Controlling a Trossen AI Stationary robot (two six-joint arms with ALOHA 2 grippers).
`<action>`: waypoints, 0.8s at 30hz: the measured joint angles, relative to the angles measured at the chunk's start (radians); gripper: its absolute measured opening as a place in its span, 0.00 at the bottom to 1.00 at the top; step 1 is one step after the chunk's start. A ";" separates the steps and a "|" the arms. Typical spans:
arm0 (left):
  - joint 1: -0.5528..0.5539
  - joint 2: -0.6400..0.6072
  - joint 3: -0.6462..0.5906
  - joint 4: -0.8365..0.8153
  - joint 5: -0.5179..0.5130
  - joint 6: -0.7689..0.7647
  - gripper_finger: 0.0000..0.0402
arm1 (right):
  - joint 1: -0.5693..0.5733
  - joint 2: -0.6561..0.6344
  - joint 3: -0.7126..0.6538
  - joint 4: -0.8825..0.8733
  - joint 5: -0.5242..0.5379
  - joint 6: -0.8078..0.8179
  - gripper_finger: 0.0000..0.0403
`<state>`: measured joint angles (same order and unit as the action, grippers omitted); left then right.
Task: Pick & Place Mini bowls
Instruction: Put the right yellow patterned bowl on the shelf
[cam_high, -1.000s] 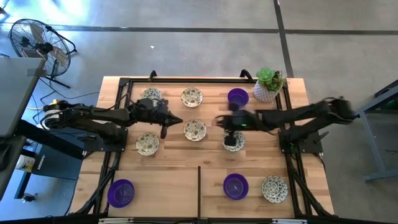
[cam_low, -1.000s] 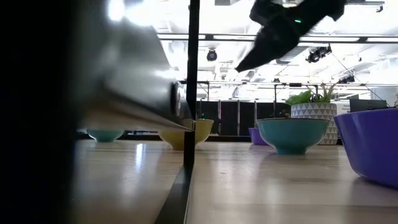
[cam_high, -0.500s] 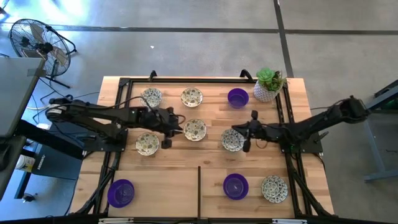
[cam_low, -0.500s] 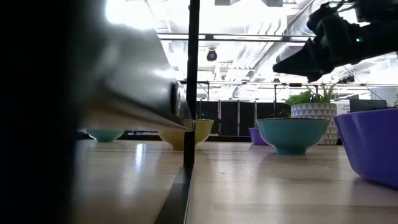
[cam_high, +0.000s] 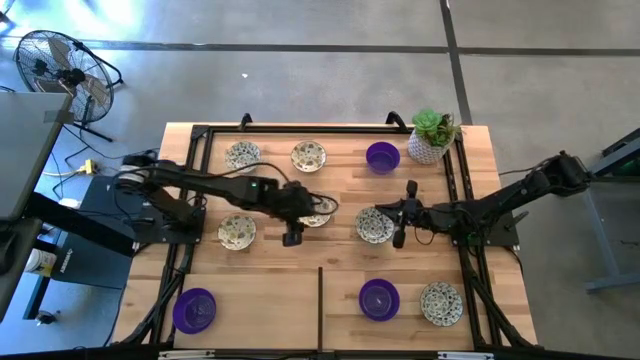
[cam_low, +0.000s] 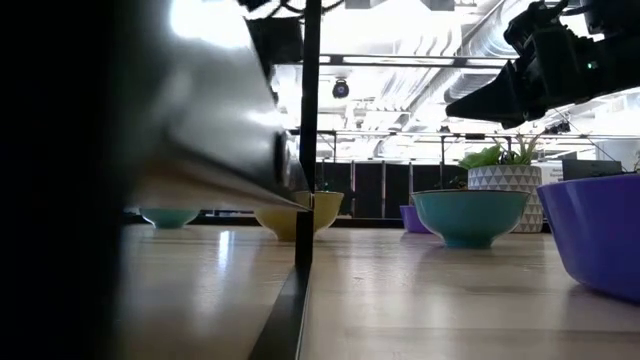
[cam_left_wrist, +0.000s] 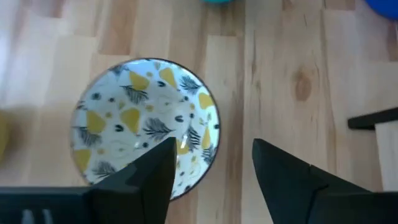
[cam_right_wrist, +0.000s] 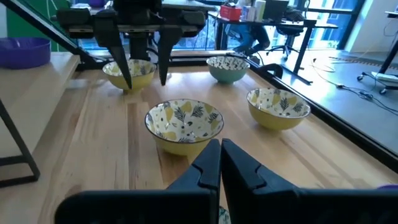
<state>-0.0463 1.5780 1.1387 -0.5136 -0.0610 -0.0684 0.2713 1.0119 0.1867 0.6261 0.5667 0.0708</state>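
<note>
Several cream patterned mini bowls and three purple ones (cam_high: 382, 157) rest on their bases on the wooden table (cam_high: 270, 280). My left gripper (cam_high: 308, 213) hovers open, slanting down, above the near-left rim of the middle patterned bowl (cam_left_wrist: 137, 124). One finger is over the rim and the other over bare wood. My right gripper (cam_right_wrist: 220, 149) is shut and nearly level. It hangs above the right rim of a patterned bowl (cam_high: 373, 226) with a teal outside (cam_low: 470, 215), well clear of it. It faces the middle bowl (cam_right_wrist: 184, 121) and my left gripper (cam_right_wrist: 145, 81).
A white pot with a green plant (cam_high: 432, 140) stands at the far right corner. A black upright divider (cam_high: 320, 290) rises from the near edge at mid-table. Black frame rails (cam_high: 462, 190) run along both sides. Bare wood lies between the divider and the left purple bowl (cam_high: 195, 310).
My left gripper has swung toward the table's right and near side to the middle bowl, tipped downward, and its fingers have opened. My right gripper drew back toward the right edge from over its bowl, sank and levelled out, then held still. No bowl has moved.
</note>
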 joint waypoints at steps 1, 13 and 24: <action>0.000 0.017 0.025 -0.021 0.005 0.009 0.53 | 0.000 0.000 0.000 -0.001 -0.001 0.000 0.00; 0.000 0.167 0.144 -0.112 -0.004 0.019 0.59 | 0.000 0.000 -0.020 -0.016 -0.069 -0.027 0.00; 0.000 0.213 0.144 -0.113 -0.084 0.063 0.63 | 0.000 0.000 -0.040 0.039 -0.061 -0.038 0.00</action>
<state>-0.0463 1.7912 1.2831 -0.6263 -0.1445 -0.0054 0.2710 1.0119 0.1463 0.6651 0.5053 0.0330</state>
